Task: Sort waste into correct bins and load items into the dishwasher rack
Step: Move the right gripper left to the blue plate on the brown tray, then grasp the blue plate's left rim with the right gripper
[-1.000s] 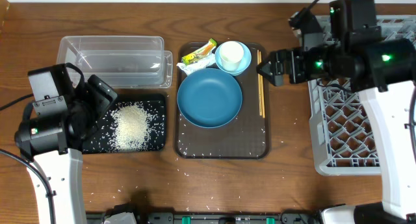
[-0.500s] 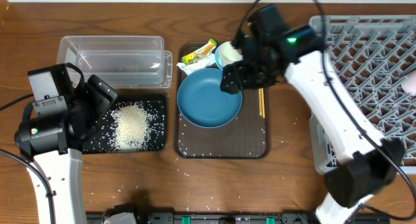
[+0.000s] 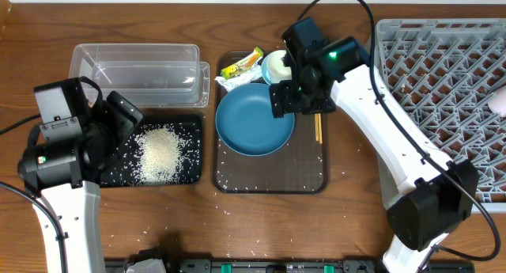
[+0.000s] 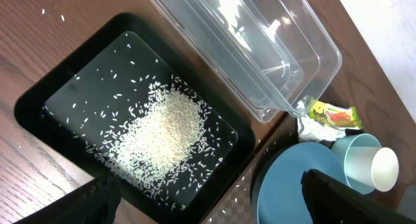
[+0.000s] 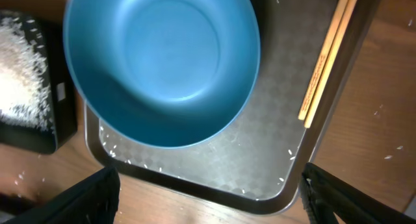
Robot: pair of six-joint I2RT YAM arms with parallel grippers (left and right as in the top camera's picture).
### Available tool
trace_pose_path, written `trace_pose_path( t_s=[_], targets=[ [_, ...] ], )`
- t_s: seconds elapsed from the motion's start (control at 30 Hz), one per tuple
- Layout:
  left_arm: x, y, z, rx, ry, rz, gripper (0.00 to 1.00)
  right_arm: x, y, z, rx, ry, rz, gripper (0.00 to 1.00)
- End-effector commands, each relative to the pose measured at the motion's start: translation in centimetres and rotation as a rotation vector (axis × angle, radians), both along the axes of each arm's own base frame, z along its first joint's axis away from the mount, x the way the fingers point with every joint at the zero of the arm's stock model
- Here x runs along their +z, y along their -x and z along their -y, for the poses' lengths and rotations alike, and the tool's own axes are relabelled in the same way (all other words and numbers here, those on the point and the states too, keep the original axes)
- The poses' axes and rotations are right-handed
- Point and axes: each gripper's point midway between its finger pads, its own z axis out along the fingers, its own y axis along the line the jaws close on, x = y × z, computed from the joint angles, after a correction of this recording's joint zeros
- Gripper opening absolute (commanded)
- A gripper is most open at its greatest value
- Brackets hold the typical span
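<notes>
The dark blue dish (image 3: 253, 121) (image 4: 296, 185) (image 5: 162, 62) lies on the brown serving tray (image 3: 269, 176). Behind it is the light blue bowl (image 3: 275, 67) (image 4: 348, 160) holding a pale cup (image 4: 383, 169). Next to it are the yellow-green wrapper (image 3: 242, 64) (image 4: 331, 113) and the paper scrap (image 3: 229, 83). The chopsticks (image 3: 318, 130) (image 5: 325, 62) lie right of the dish. My right gripper (image 3: 288, 99) (image 5: 208, 204) is open and empty over the dish's right rim. My left gripper (image 3: 118, 119) (image 4: 208, 204) is open and empty over the black tray (image 3: 195, 178) (image 4: 39, 100), which holds the rice heap (image 3: 160, 153) (image 4: 162, 136).
The clear tub (image 3: 134, 71) (image 4: 260, 42) stands behind the black tray. The grey rack (image 3: 443, 83) fills the right side, with a pale pinkish object (image 3: 498, 103) at its right edge. Loose rice grains lie on the serving tray (image 5: 214, 165) and on the wood in front.
My right arm has swung left from the rack to above the serving tray and is still moving, lower now, over the dish's right rim. The left arm has not moved.
</notes>
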Motion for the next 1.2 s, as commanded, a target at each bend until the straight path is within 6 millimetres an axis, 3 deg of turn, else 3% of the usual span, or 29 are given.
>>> trace_pose_path(
  t_s=[0.0, 0.13, 0.37, 0.67, 0.83, 1.0, 1.17],
  targets=[
    [0.5, -0.1, -0.3, 0.011, -0.009, 0.010, 0.91, -1.8, 0.9, -1.0, -0.029, -0.021, -0.049, 0.86],
    [0.5, -0.1, -0.3, 0.011, -0.009, 0.010, 0.91, -2.8, 2.2, -5.4, 0.153, -0.150, -0.034, 0.87],
    [0.5, -0.1, -0.3, 0.011, -0.009, 0.010, 0.91, -4.7, 3.4, -10.5, 0.280, -0.134, 0.115, 0.90],
    [0.5, -0.1, -0.3, 0.011, -0.009, 0.010, 0.92, -6.0, 3.9, -12.4, 0.394, 0.026, 0.318, 0.99],
    [0.5, -0.1, -0.3, 0.011, -0.009, 0.010, 0.91, -7.0, 4.1, -13.0, 0.408, 0.064, 0.351, 0.89],
    [0.5, -0.1, -0.3, 0.011, -0.009, 0.010, 0.91, -10.4, 4.6, -13.2, 0.420, 0.103, 0.289, 0.76],
    [0.5, -0.1, -0.3, 0.011, -0.009, 0.010, 0.92, -11.7, 4.9, -13.1, 0.402, 0.110, 0.255, 0.70]
  ],
)
